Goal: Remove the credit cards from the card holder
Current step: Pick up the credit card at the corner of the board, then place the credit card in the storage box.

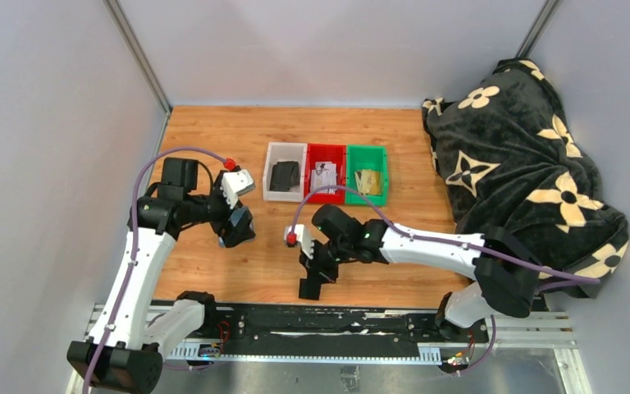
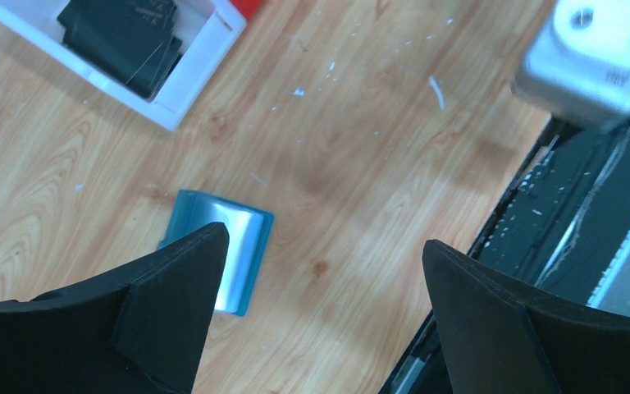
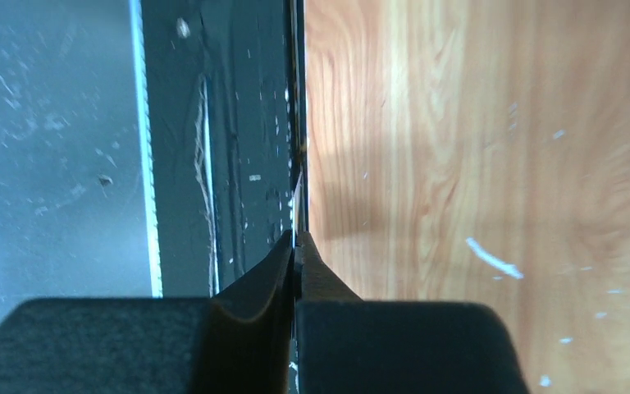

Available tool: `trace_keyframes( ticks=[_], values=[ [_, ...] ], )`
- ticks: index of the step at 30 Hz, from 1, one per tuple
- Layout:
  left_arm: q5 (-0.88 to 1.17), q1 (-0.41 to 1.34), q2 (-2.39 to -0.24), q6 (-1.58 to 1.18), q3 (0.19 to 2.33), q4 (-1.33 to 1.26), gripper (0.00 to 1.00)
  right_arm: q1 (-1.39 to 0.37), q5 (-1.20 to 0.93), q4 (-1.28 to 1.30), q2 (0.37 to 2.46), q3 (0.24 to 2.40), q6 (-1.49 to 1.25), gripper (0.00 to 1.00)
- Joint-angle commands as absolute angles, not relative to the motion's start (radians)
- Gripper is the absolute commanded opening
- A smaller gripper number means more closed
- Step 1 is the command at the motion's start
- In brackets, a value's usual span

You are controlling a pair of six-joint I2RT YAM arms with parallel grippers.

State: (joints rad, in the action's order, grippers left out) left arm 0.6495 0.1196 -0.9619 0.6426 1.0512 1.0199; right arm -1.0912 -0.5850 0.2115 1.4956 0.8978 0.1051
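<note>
The slate-blue card holder (image 2: 234, 246) lies on the wooden table, glossy on top and partly hidden behind my left finger; in the top view only a blue sliver (image 1: 223, 242) shows under the gripper. My left gripper (image 2: 324, 246) is open and empty well above it, the holder under its left finger (image 2: 172, 295); it also shows in the top view (image 1: 236, 230). My right gripper (image 3: 295, 240) is shut on a thin credit card (image 3: 296, 197) seen edge-on. It is near the table's front edge in the top view (image 1: 310, 283).
A white bin (image 1: 284, 156) holding dark flat items (image 2: 123, 33), a red bin (image 1: 326, 156) and a green bin (image 1: 367, 158) stand in a row at mid-table. A black flowered blanket (image 1: 525, 164) fills the right side. A black rail (image 1: 320, 324) runs along the near edge.
</note>
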Motion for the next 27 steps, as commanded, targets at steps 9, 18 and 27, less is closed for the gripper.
trace_keyframes(
  ticks=[9,18,27],
  values=[
    [0.959,0.129,-0.920,0.592,1.003,1.045,0.97,-0.917,-0.820,0.201,1.381,1.083,0.011,0.00],
    [1.075,0.193,-0.990,0.574,1.041,1.050,0.81,-0.880,-0.981,0.075,1.455,1.202,-0.096,0.00],
    [1.143,0.193,-1.063,0.566,1.058,1.049,0.46,-0.871,-0.993,0.069,1.554,1.313,-0.107,0.00]
  ],
)
